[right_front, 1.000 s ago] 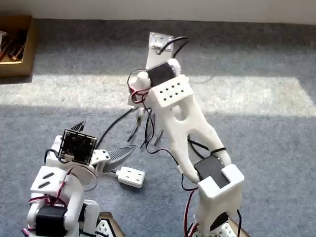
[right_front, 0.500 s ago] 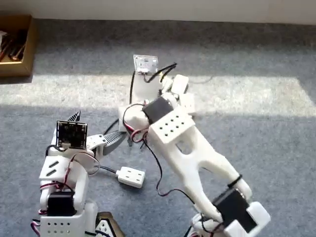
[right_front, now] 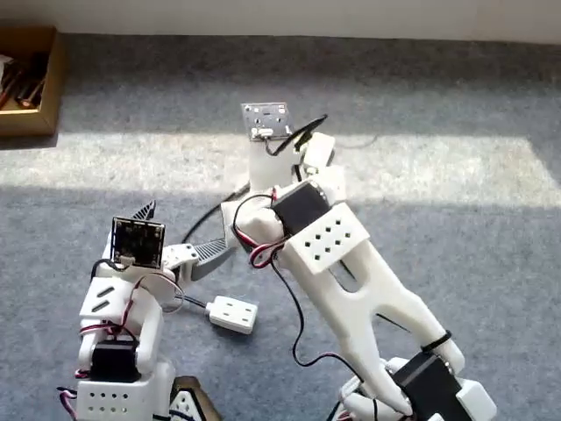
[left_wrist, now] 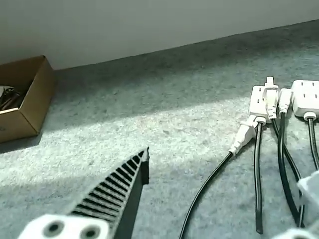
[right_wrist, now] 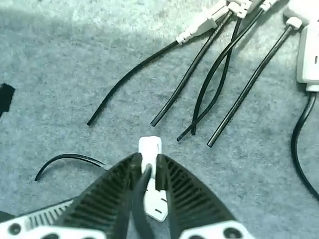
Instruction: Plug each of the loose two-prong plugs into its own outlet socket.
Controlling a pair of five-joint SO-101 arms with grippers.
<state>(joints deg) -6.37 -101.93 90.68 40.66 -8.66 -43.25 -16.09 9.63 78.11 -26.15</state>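
Observation:
My right gripper [right_wrist: 148, 162] is shut on a white two-prong plug [right_wrist: 149, 145] with a black cord, held well above the grey carpet. Several more black cords [right_wrist: 199, 64] lie ahead of it and run toward white outlet blocks [right_wrist: 310, 50]. In the high view the right arm [right_front: 324, 237] stretches over the middle of the carpet, and its wrist covers the gripper. White outlet blocks [right_front: 321, 151] lie just beyond it. My left gripper [right_front: 188, 228] stands open and empty at the near left, with one black finger [left_wrist: 119, 194] showing. Outlet blocks [left_wrist: 260, 97] with a white plug [left_wrist: 244, 135] lie farther off.
Another white outlet block [right_front: 233, 313] on a cable lies near the left arm's base. A brown cardboard box [right_front: 26, 79] sits at the far left by the wall. Open carpet [right_front: 456, 158] spreads to the right.
The right arm has drawn back, and its wrist has come back toward the arms and over the cords. The left arm shifted slightly, its gripper still open.

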